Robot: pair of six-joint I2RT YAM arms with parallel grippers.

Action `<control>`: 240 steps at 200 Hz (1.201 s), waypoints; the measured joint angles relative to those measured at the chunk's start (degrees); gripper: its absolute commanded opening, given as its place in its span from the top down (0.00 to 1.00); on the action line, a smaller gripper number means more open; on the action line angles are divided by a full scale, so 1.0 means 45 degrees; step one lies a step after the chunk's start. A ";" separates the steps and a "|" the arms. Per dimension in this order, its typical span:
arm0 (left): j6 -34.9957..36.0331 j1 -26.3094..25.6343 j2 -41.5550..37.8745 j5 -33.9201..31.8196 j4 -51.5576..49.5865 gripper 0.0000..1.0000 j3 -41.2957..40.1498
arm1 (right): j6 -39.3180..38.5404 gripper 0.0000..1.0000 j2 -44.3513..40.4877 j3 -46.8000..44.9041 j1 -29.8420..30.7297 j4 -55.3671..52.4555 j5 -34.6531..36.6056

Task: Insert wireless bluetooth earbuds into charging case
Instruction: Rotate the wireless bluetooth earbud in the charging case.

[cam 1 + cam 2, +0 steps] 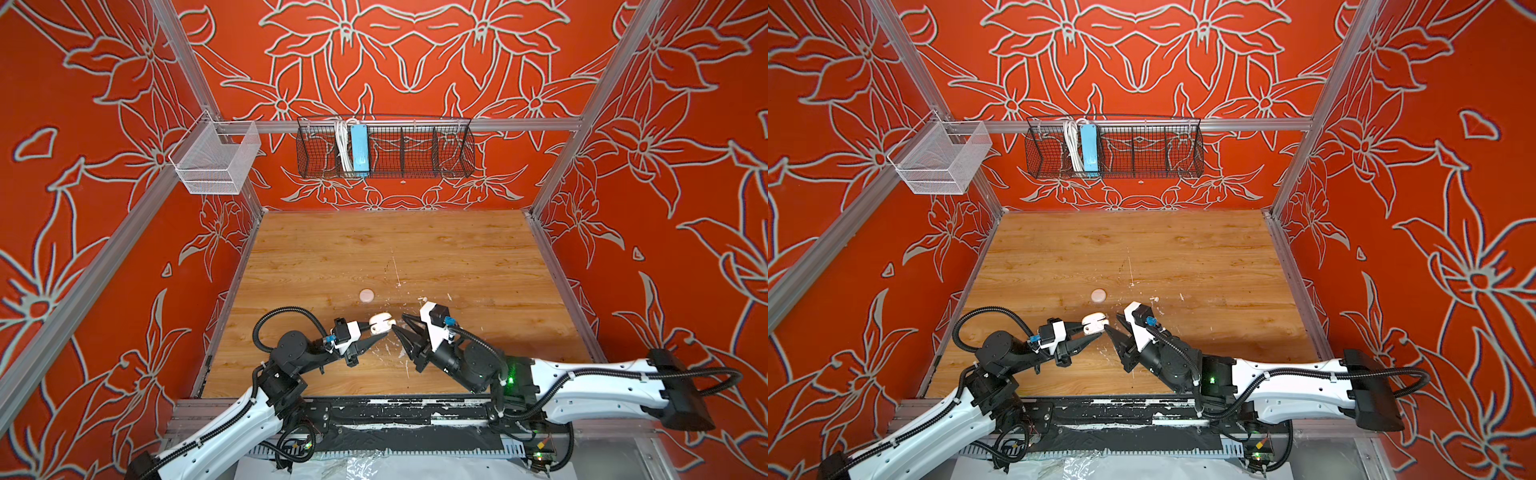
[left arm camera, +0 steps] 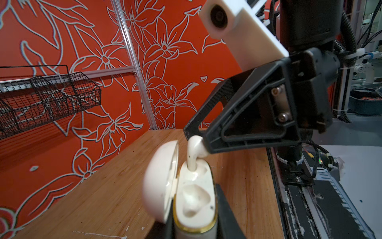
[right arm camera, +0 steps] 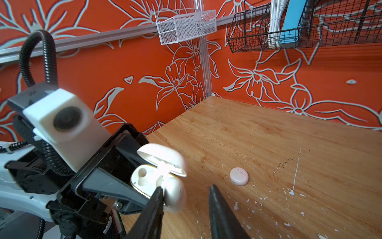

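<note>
Earbud stem at open case slot, near worktop front edge.
Left gripper clamps case; right gripper jaws apart; bare wood toward far edge.

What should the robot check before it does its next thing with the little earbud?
1. Case lid open: ok, it is flipped right back.
2. Left hand holding the case: ok, shut on it.
3. Earbud all the way in: not ok, only the stem is in its socket and the head sticks up.
4. Right hand open: ok, jaws apart, one side touching the earbud.
5. Other socket free: ok, nothing in it.
6. Next earbud found: cannot tell, the small pale bit on the table is too tiny to name.
</note>
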 measured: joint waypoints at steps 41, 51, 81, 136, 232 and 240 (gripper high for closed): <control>0.0000 0.0000 0.0015 -0.0087 -0.0005 1.00 0.0000 | -0.0165 0.80 -0.1554 -0.0588 0.0000 -0.0384 0.0185; 0.0000 0.0000 0.0019 -0.0083 -0.0005 1.00 0.0000 | -0.0233 0.89 -0.1744 -0.0597 0.0000 -0.0520 0.0325; 0.0000 0.0000 0.0063 0.0010 0.0000 1.00 0.0000 | -0.0214 1.00 -0.1491 -0.0243 -0.0291 -0.1205 0.0534; 0.0000 -0.0005 0.0136 0.0170 -0.0005 1.00 0.0010 | 0.0029 1.00 -0.0146 0.0646 -0.0670 -0.1715 -0.0010; 0.0005 -0.0005 0.0180 0.0214 0.0010 1.00 0.0083 | 0.0505 1.00 0.0233 0.0753 -0.0729 -0.1525 -0.1647; 0.0005 -0.0005 0.0180 0.0223 0.0010 1.00 0.0097 | 0.0563 1.00 0.0233 0.0753 -0.0743 -0.1515 -0.1710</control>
